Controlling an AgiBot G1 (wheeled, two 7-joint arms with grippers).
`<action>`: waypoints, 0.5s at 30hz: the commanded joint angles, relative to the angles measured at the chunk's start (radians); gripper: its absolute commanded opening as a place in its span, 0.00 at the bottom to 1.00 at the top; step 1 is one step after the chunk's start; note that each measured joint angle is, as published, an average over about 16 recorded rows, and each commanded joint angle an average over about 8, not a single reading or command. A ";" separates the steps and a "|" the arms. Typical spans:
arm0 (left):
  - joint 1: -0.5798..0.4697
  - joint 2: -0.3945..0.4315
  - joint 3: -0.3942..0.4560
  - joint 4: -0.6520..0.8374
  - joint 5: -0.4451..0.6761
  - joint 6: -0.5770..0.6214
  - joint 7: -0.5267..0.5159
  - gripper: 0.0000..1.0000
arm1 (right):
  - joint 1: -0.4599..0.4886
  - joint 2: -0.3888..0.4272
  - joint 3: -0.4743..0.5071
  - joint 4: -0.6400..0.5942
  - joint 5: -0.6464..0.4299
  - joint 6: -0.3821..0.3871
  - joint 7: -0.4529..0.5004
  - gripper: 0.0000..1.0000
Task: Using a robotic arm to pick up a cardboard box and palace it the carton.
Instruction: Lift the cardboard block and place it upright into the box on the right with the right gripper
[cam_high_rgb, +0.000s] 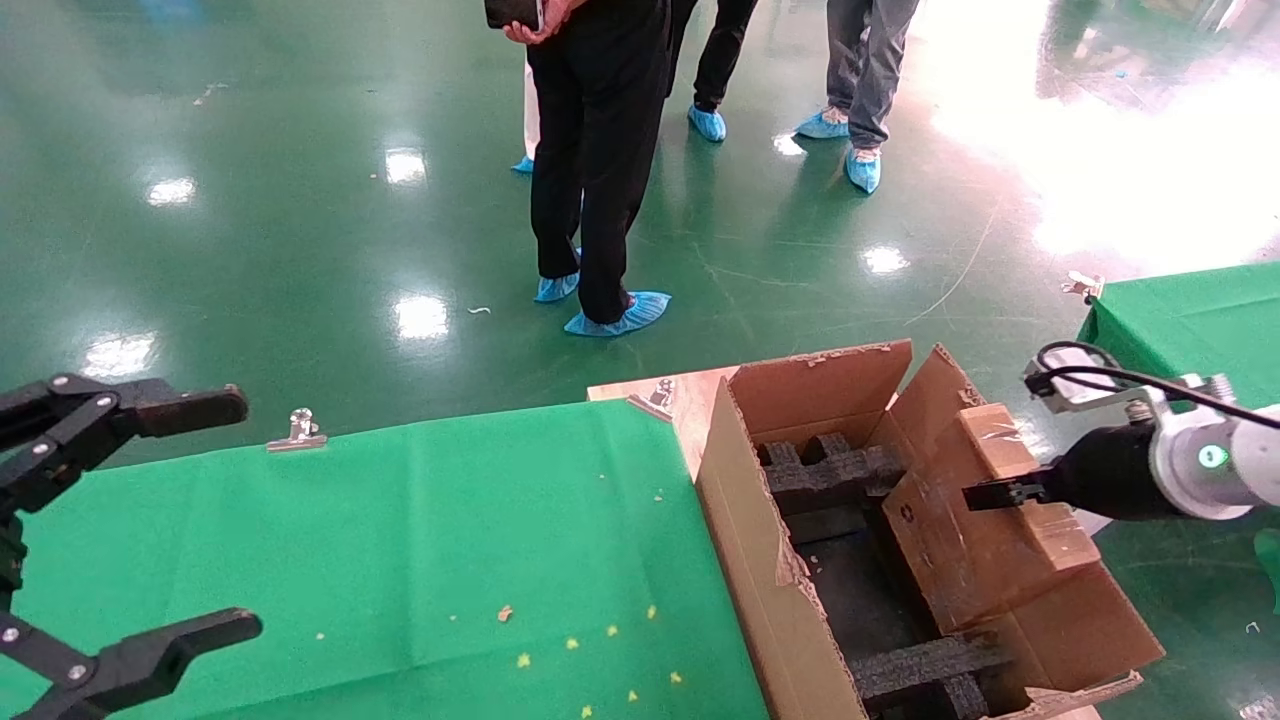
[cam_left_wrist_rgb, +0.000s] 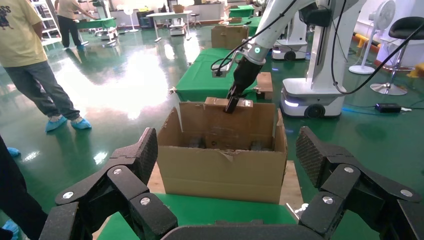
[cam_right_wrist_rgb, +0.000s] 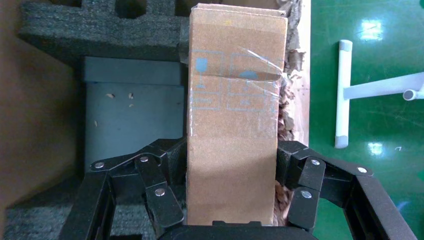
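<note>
The small taped cardboard box (cam_high_rgb: 1000, 445) hangs tilted over the right side of the open carton (cam_high_rgb: 745, 520), above its ragged right flap. My right gripper (cam_high_rgb: 985, 495) on the white-jointed arm is shut on it. In the right wrist view both fingers press the sides of the cardboard box (cam_right_wrist_rgb: 232, 100), inside my right gripper (cam_right_wrist_rgb: 232, 150). Black foam blocks (cam_right_wrist_rgb: 100, 30) and the carton floor lie below. My left gripper (cam_high_rgb: 245, 515) stands open and holds nothing above the left end of the green table. The left wrist view has my left gripper (cam_left_wrist_rgb: 227, 150) facing the carton (cam_left_wrist_rgb: 220, 170).
A green cloth table (cam_high_rgb: 450, 540) lies left of the carton, with a metal clip (cam_high_rgb: 298, 430) on its far edge. A second green table (cam_high_rgb: 1190, 320) is at the right. Several people (cam_high_rgb: 600, 150) stand on the glossy green floor beyond.
</note>
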 joint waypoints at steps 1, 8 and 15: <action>0.000 0.000 0.000 0.000 0.000 0.000 0.000 1.00 | -0.018 -0.013 -0.003 -0.013 0.004 0.017 0.001 0.00; 0.000 0.000 0.000 0.000 0.000 0.000 0.000 1.00 | -0.092 -0.059 -0.005 -0.061 0.047 0.068 -0.017 0.00; 0.000 0.000 0.000 0.000 0.000 0.000 0.000 1.00 | -0.177 -0.113 -0.005 -0.129 0.091 0.115 -0.047 0.00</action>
